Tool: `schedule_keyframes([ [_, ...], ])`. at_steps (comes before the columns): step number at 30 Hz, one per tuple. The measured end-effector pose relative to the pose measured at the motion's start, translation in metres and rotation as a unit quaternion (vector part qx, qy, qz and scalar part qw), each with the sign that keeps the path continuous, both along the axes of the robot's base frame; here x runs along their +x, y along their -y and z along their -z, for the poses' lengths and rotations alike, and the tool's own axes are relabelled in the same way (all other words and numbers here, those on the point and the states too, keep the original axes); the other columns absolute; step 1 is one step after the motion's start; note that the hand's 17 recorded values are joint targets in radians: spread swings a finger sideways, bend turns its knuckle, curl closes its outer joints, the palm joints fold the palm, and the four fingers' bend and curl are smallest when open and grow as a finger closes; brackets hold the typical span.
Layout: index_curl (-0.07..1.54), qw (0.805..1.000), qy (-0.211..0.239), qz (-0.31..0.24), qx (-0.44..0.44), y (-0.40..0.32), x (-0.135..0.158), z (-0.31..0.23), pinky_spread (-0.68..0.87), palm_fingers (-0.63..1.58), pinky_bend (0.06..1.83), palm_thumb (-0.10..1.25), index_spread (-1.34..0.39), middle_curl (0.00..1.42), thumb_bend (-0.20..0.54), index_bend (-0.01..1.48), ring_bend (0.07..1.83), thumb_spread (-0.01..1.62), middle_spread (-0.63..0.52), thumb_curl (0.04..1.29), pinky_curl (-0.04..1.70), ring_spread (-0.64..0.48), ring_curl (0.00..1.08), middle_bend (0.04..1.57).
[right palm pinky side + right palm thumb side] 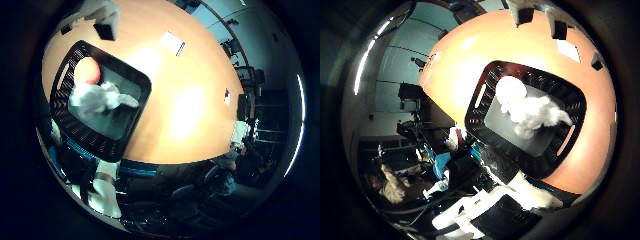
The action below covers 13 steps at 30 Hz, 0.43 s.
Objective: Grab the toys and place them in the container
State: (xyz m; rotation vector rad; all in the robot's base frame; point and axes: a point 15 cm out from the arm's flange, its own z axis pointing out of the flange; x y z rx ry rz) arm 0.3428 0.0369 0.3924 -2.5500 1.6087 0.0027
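Hand (520, 192) shows only at the view edges, above the table (190, 100); can't tell if fingers are spread or curled, nothing seen in them. White plush toy (532, 112) lies inside black basket (485, 122), pink ball (88, 70) probably beside it. Looks like post-drop; next move: find remaining toys.

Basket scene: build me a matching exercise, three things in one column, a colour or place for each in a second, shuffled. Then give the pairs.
Things:
1. basket
2. plush toy
3. table

Descriptions:
A. orange-brown, with the container standing on it
B. black, with slotted walls
C. white and fluffy, lying inside the container

Pairs: 1-B, 2-C, 3-A
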Motion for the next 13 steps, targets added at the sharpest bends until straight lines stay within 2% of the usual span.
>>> schedule_keyframes([
  [3,0.44,1.0,-0.002,0.0,-0.001,0.0006,0.0001,0.0007,0.42,0.15,0.66,0.53,-0.43,0.42,-0.024,0.19,0.65,1.07,-0.06,0.29,0.61,0.02,0.35,0.37],
  [13,0.35,1.0,-0.007,-0.007,-0.001,0.0012,-0.005,-0.0055,0.47,0.22,0.57,0.53,-0.41,0.36,-0.023,0.17,0.56,1.07,-0.06,0.28,0.48,0.05,0.28,0.29],
])
